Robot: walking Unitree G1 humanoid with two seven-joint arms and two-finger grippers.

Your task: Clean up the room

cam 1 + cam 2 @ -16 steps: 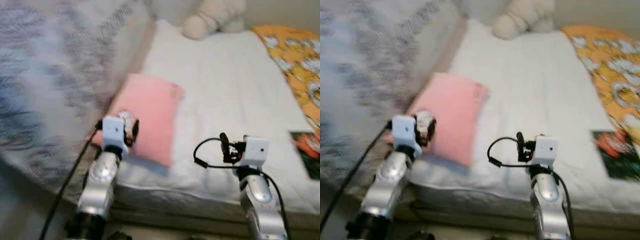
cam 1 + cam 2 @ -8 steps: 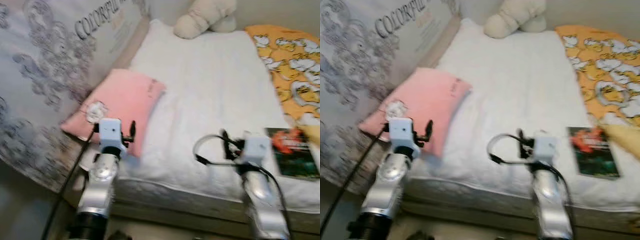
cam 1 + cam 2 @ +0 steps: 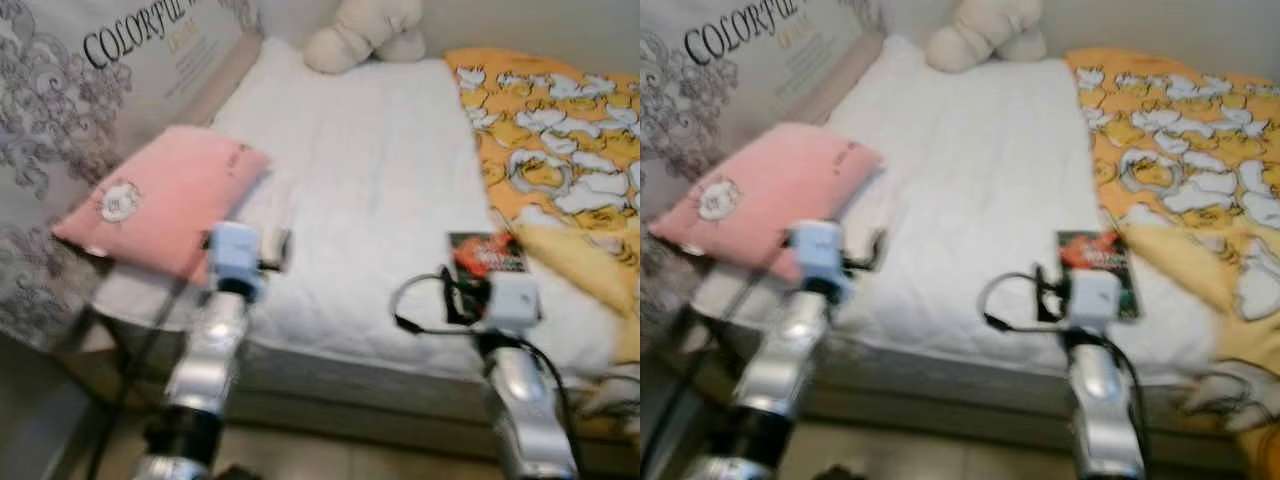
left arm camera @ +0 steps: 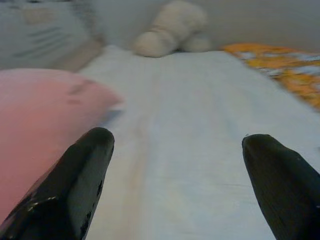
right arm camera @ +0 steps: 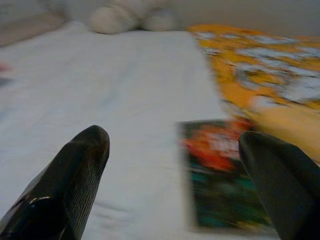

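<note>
While both arms hang over the near edge of the bed, nothing is held: the left gripper [image 4: 175, 165] has its fingers spread wide over the white mattress cover [image 3: 370, 170], and the right gripper [image 5: 175, 170] is equally wide, aimed at the flat dark book with the red-and-green cover [image 3: 487, 255].

Risks, as judged: the head views are soft with blur, so reaching now could miss. The book lies flat on soft bedding close to the near edge; fingers coming down could press it in or nudge it off onto the floor. The right arm's looped black cable [image 3: 415, 300] could snag.

Left of the book and well apart from it, a pink rectangular pillow with a small white emblem [image 3: 160, 195] overhangs the bed's left side. To the right, an orange quilt printed with white cartoon figures [image 3: 550, 150] lies rumpled, a pale yellow fold [image 3: 575, 260] of it just beside the book.

Farther off, a cream plush toy [image 3: 365, 35] sits at the head of the bed. A grey patterned panel with lettering [image 3: 90, 70] stands along the left.
</note>
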